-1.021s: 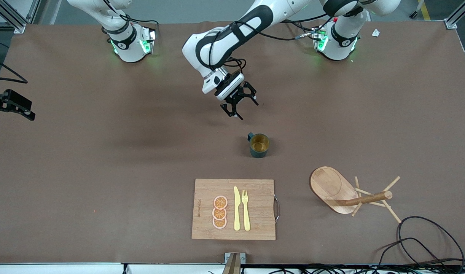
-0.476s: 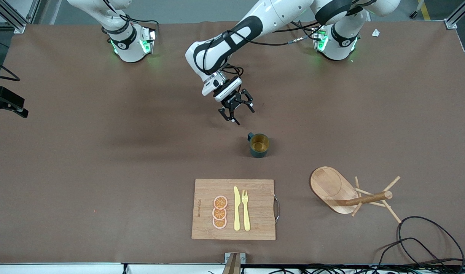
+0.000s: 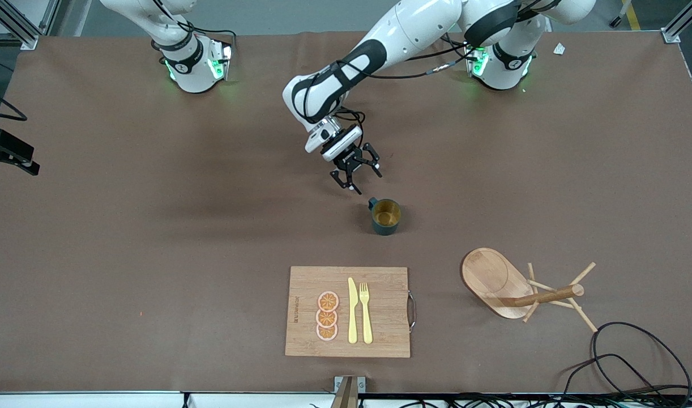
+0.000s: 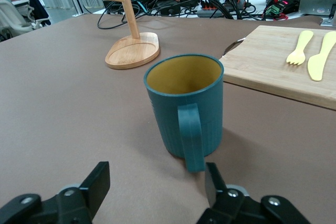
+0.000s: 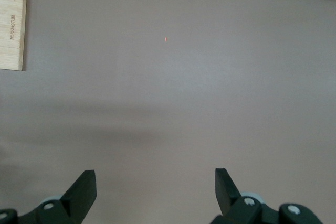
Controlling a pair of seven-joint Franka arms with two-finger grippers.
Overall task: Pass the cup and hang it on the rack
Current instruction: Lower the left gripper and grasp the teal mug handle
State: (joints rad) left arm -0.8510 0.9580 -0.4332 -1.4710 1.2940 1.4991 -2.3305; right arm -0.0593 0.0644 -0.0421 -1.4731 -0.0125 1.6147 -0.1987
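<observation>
The cup, a dark teal ribbed mug with a brownish-gold inside, stands upright near the middle of the table. Its handle points at my left gripper. That gripper hangs low just short of the handle, open, with nothing between its fingers. In the left wrist view the cup fills the middle, just ahead of the left gripper. The rack, a light wooden mug tree on an oval base, stands nearer the front camera toward the left arm's end. My right gripper waits open over bare table at the right arm's end.
A bamboo cutting board lies nearer the front camera than the cup, carrying a yellow knife, a yellow fork and orange slices. Black cables loop at the table's front edge by the rack.
My left gripper has come down toward the cup's handle and its fingers have narrowed a little. The right gripper has drifted slightly toward the table's edge.
</observation>
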